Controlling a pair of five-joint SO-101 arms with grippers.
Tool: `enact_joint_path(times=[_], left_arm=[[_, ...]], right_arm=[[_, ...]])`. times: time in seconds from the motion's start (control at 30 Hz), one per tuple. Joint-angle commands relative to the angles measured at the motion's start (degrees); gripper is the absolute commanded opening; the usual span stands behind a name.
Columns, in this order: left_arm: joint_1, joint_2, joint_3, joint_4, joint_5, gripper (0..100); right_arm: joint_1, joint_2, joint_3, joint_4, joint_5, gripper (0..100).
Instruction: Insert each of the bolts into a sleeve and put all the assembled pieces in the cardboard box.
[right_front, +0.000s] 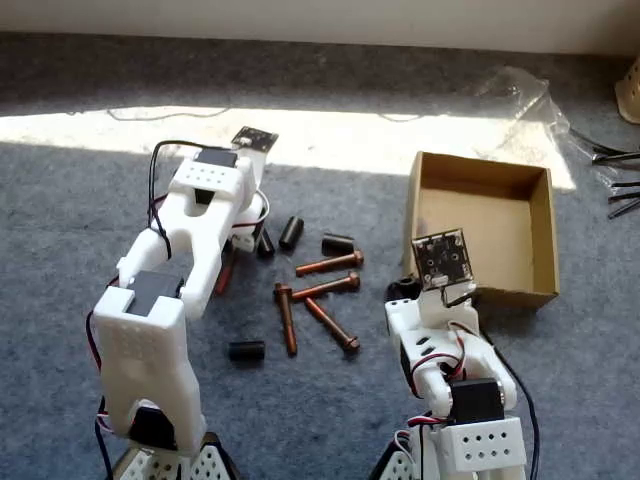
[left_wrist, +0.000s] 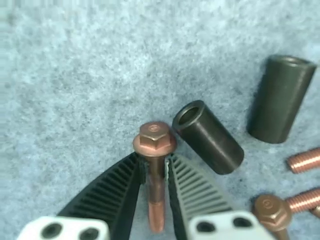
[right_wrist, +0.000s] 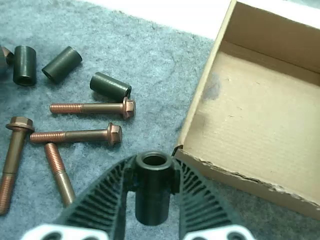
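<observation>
The cardboard box (right_front: 482, 228) sits at the right, four bolts (right_front: 322, 287) lie in the middle, three sleeves (right_front: 291, 232) lie just beyond them on the far side, and one more sleeve (right_front: 246, 351) lies near-left of the bolts.

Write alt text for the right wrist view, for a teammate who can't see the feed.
The right gripper is shut on a black sleeve, whose open end faces the camera. Beyond it, on grey carpet, lie several copper bolts and three loose sleeves, with an open cardboard box alongside them.
</observation>
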Motion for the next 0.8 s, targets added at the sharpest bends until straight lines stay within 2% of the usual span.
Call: enact_joint_path(times=[0.0,0.77], left_arm=[[0.1,-0.4,-0.7,-3.0,-0.4,7],[0.0,-0.5,-0.8,-3.7,-0.4,7]], right_arm=[[0.8,-0.9,-0.7,-1.7,0.0,0.4],[0.8,-0.9,-0.7,-1.7,0.0,0.4]])
